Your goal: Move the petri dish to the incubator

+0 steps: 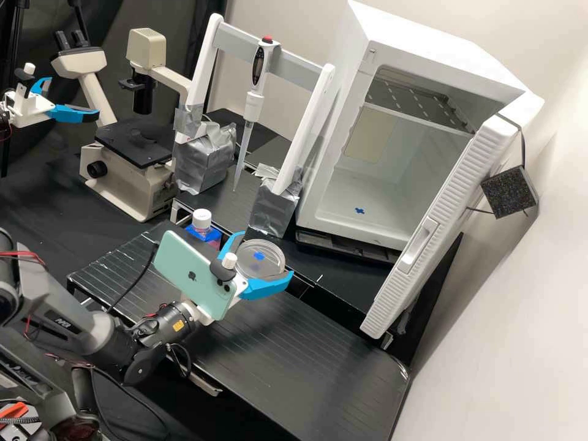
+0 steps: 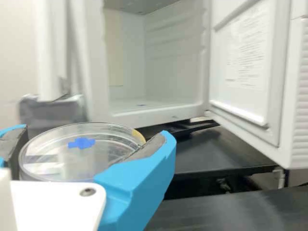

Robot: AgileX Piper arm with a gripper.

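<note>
The pincer (image 1: 267, 253) is holding the petri dish (image 1: 268, 267) — its blue fingers (image 1: 264, 290) are standing as wide apart as the dish and are hugging its sides. The dish is hanging in the air, outside the white incubator (image 1: 456, 58). The door (image 1: 441, 205) is standing wide open — and a blue mark (image 1: 359, 211) is showing on the floor inside.

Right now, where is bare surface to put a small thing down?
Bare: the front platform, from beneath the gripper toward the incubator door; the incubator floor around the blue mark. Crowded: by the bottle behind the phone, and between the taped feet of the stand, where the pipette hangs.
</note>
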